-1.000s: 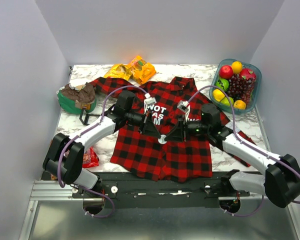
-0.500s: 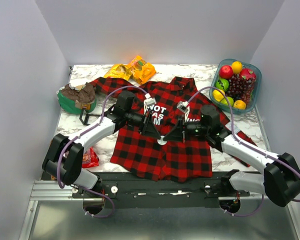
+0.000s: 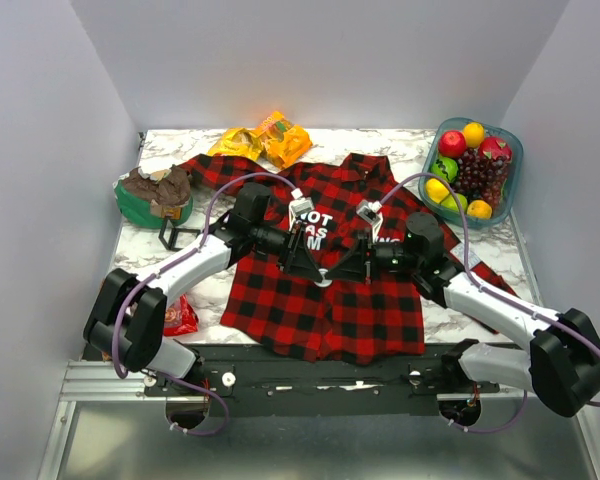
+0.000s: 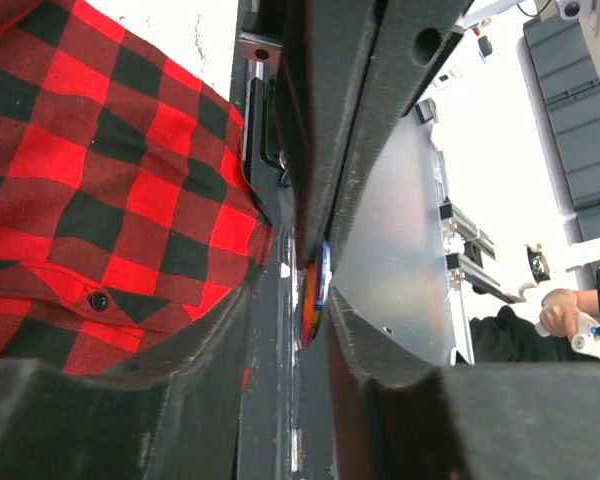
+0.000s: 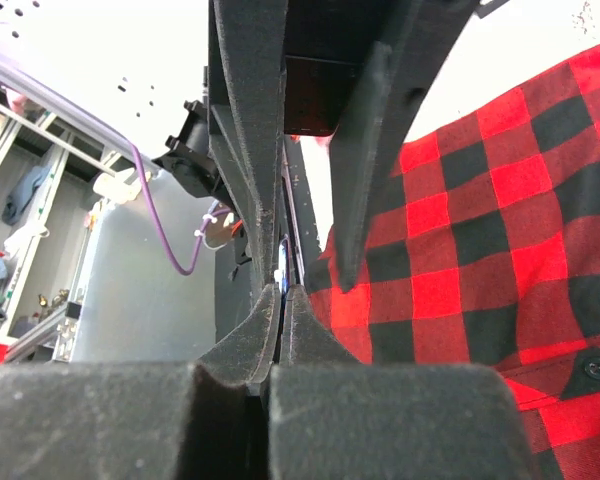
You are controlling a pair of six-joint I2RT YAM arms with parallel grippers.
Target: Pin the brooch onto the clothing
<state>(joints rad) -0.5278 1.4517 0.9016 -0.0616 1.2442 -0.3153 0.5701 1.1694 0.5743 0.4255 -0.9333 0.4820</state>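
Note:
The red and black plaid shirt (image 3: pixel 320 315) lies flat on the table with white letters on its chest; it also shows in the left wrist view (image 4: pixel 100 180) and the right wrist view (image 5: pixel 480 230). Both grippers meet over the shirt's middle. My right gripper (image 3: pixel 336 272) (image 5: pixel 282 290) is shut on the thin brooch (image 3: pixel 323 281), seen edge-on between its pads (image 5: pixel 282 262). My left gripper (image 3: pixel 313 267) (image 4: pixel 290 300) is open, its fingers either side of the brooch's edge (image 4: pixel 315 295), which lies close to its right finger.
A bowl of fruit (image 3: pixel 518 150) stands at the back right. A green bowl (image 3: pixel 130 208) with brown items sits at the left. Orange snack packets (image 3: pixel 265 140) lie behind the shirt. A red packet (image 3: pixel 180 315) lies near the front left.
The right arm has shifted slightly but its gripper with the brooch is no closer to the left gripper. The left arm has hardly moved.

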